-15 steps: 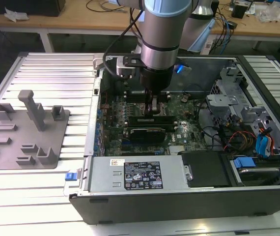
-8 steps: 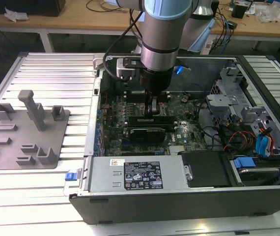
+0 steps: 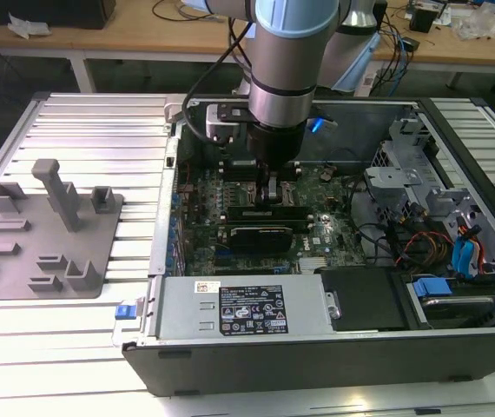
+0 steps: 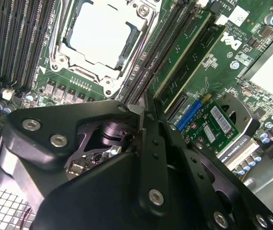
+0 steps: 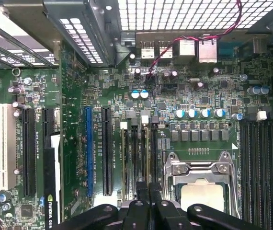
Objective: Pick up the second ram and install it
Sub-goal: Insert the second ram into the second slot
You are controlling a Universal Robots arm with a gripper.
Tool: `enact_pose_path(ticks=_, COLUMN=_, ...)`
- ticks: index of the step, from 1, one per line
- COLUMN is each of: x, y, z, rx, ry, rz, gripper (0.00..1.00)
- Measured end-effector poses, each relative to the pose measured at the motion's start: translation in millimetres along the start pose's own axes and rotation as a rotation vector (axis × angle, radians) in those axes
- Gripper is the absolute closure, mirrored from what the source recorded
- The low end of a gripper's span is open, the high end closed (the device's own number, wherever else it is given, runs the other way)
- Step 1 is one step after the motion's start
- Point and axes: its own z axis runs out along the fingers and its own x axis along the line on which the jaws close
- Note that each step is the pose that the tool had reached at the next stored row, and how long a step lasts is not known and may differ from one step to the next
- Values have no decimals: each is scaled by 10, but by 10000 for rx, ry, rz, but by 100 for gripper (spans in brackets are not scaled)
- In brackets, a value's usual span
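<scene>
— Two questions: where's the second ram (image 4: 137, 109), and how do your jaws stand?
— Your gripper (image 4: 141, 123) is nearly closed and seems to pinch it edge-on, just above the memory slots (image 4: 147, 61), with its long axis along them.

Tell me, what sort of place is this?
Likely a robotics lab or test workshop: an open computer case lies on a slatted metal table, the robot arm reaches into it, and cluttered workbenches stand behind.

Exterior view: even overhead light; strong glare on the ribbed metal table (image 3: 82, 130), near edge washed out; case interior (image 3: 334, 156) darker, shadowed under the arm (image 3: 282, 61); second wrist view: processor (image 4: 100, 31) overexposed to white, gripper body (image 4: 127, 182) dark and soft; first wrist view: vent grille (image 5: 184, 14) backlit.
</scene>
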Motion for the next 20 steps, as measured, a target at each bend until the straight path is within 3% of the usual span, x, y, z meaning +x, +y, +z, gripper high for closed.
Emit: enact_pose_path(ticks=20, x=0, y=-12, z=1, rx=-1, ry=-8, rz=-165, gripper=91)
